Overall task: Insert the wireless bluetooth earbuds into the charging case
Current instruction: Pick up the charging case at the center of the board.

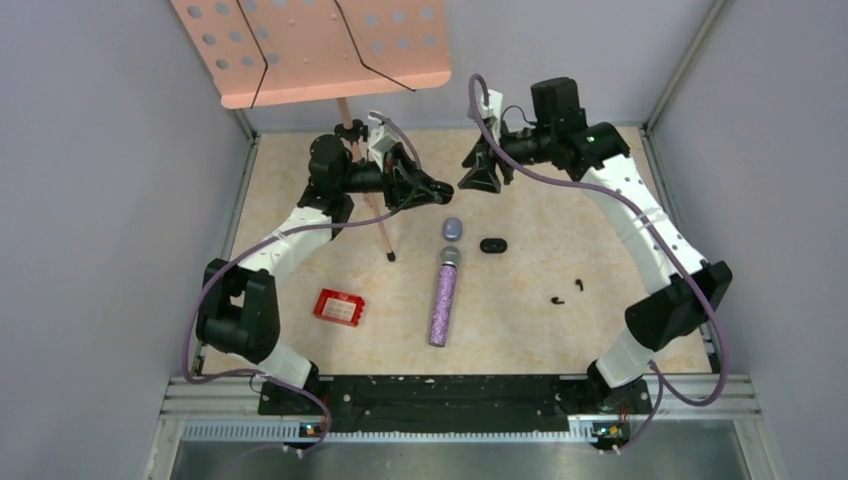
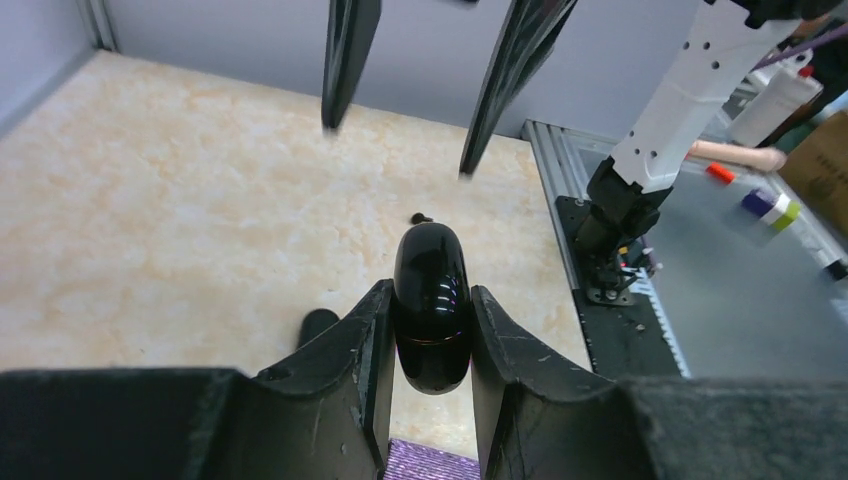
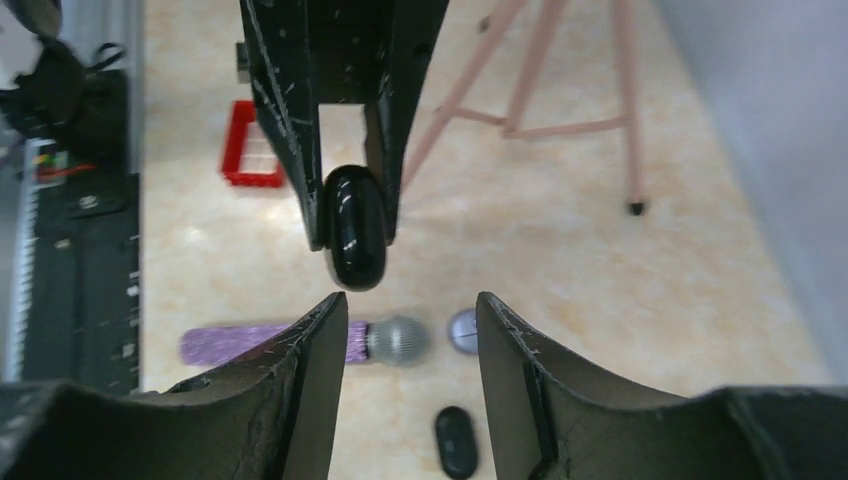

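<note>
The left gripper (image 2: 430,292) is clamped on a glossy black charging case (image 3: 356,228), held off the table beyond the head of the glittery purple microphone (image 1: 444,295). The fingers cover the case's sides, so its seam is hard to read; it looks closed. The right gripper (image 3: 410,300) faces it with its jaws spread and nothing between them. A pale purple case (image 1: 453,228) lies just past the microphone's head, and a second black case (image 1: 492,245) is right of that head. Two black earbuds (image 1: 557,299) lie apart from each other, well to the right of the microphone's handle, too small to show stems. A red box (image 1: 339,307) sits left of the handle.
</note>
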You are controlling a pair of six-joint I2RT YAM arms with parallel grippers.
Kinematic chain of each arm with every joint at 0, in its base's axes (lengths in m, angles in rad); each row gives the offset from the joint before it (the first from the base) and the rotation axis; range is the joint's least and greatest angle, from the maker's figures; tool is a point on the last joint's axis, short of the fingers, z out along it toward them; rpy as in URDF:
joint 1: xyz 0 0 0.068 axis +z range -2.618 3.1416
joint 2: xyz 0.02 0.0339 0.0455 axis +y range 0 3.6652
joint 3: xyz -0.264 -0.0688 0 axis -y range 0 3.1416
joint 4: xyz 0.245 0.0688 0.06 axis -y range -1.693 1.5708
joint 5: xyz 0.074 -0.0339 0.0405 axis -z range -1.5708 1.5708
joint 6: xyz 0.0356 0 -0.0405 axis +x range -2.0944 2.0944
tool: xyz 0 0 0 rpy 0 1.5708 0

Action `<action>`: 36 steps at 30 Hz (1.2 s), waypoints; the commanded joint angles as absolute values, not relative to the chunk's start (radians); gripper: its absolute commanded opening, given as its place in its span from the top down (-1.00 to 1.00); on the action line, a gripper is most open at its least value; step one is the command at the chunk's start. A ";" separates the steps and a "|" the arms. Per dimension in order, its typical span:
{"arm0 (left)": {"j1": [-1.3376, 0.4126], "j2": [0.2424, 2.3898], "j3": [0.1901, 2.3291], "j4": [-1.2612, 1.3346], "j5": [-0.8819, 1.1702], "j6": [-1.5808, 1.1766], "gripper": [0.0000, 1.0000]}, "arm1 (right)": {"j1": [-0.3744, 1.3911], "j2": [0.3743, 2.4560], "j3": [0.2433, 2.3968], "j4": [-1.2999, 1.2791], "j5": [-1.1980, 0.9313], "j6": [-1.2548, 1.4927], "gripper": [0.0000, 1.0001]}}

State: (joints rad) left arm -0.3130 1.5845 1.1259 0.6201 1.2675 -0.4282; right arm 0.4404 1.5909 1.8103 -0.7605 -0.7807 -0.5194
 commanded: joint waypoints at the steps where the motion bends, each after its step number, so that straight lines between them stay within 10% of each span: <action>1: -0.342 1.494 1.113 0.599 1.259 -0.187 1.00 | 0.447 1.668 1.854 -0.920 -1.013 -0.509 0.04; 15: -0.371 1.489 1.120 0.509 1.233 -0.093 1.00 | 0.507 1.689 1.866 -0.931 -1.010 -0.591 0.08; 22: -0.374 1.497 1.120 0.518 1.224 -0.117 1.00 | 0.517 1.683 1.870 -0.931 -0.959 -0.606 0.51; 28: -0.372 1.484 1.129 0.314 1.190 0.034 0.10 | 0.517 1.644 1.862 -0.930 -0.871 -0.645 0.71; 36: -0.371 1.478 1.068 0.448 1.173 -0.087 0.05 | 0.518 1.623 1.857 -0.930 -0.841 -0.648 0.73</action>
